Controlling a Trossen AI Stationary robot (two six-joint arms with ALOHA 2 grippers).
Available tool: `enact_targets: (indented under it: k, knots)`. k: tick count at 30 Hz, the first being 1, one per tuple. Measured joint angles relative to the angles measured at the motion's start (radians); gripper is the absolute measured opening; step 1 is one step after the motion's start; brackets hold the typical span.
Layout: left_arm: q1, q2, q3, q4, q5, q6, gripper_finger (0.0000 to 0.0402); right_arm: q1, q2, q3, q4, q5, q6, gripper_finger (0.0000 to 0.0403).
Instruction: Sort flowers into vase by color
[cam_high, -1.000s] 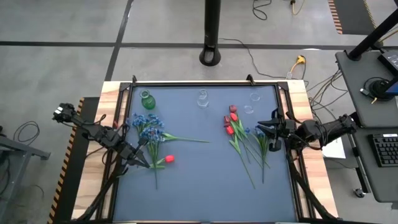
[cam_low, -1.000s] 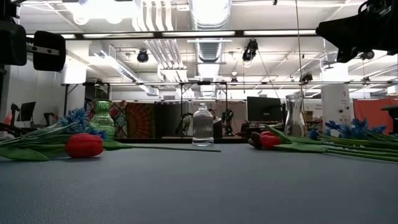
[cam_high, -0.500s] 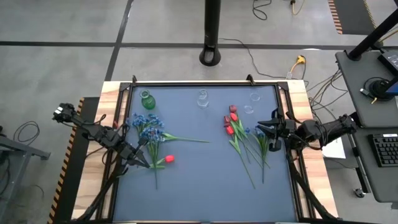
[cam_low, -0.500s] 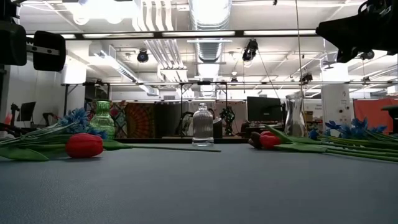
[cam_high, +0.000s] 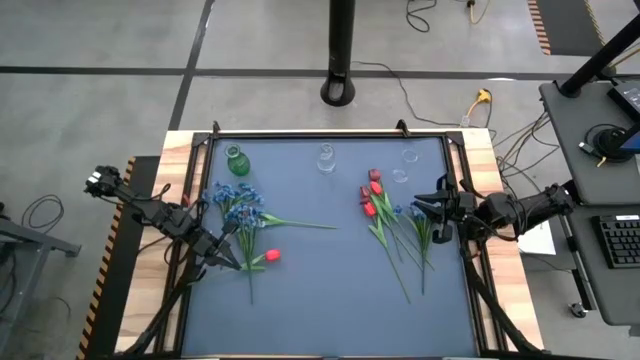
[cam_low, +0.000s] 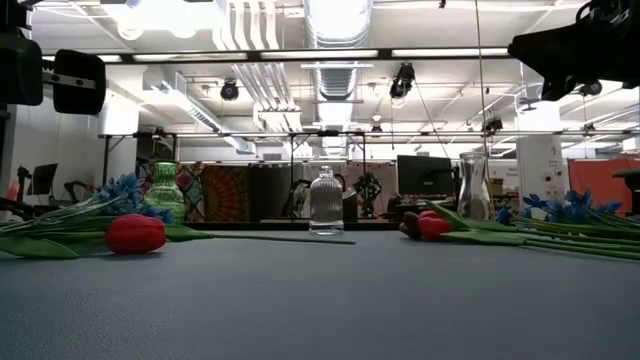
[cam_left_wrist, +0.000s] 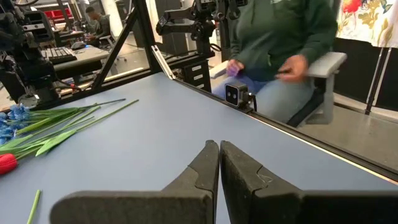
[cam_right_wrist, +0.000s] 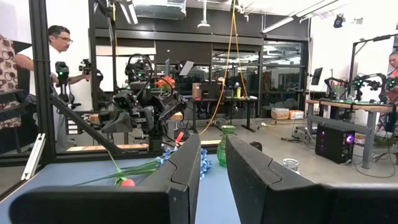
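Note:
Two heaps of flowers lie flat on the blue mat. The left heap holds blue blossoms on green stems and one red tulip bud. The right heap has red tulips, a maroon bloom and blue blossoms. Along the far edge stand a green vase, a clear ribbed vase and a second clear vase. My left gripper hovers shut at the left heap's near end. My right gripper hovers above the right heap's right side, slightly open.
A wide stretch of bare mat lies between the heaps and toward the near edge. A black frame runs round the table. A seated person is beyond the table edge, another person stands in the room.

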Motion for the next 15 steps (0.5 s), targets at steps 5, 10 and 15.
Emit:
enact_targets:
  k: [5, 10, 15]
  knots:
    - [0.0, 0.0, 0.0, 0.0, 0.0, 0.0, 0.0, 0.0, 0.0, 0.0, 0.0, 0.0, 0.0, 0.0068]
    - [0.0, 0.0, 0.0, 0.0, 0.0, 0.0, 0.0, 0.0, 0.0, 0.0, 0.0, 0.0, 0.0, 0.0068]
    - [0.0, 0.0, 0.0, 0.0, 0.0, 0.0, 0.0, 0.0, 0.0, 0.0, 0.0, 0.0, 0.0, 0.0068]
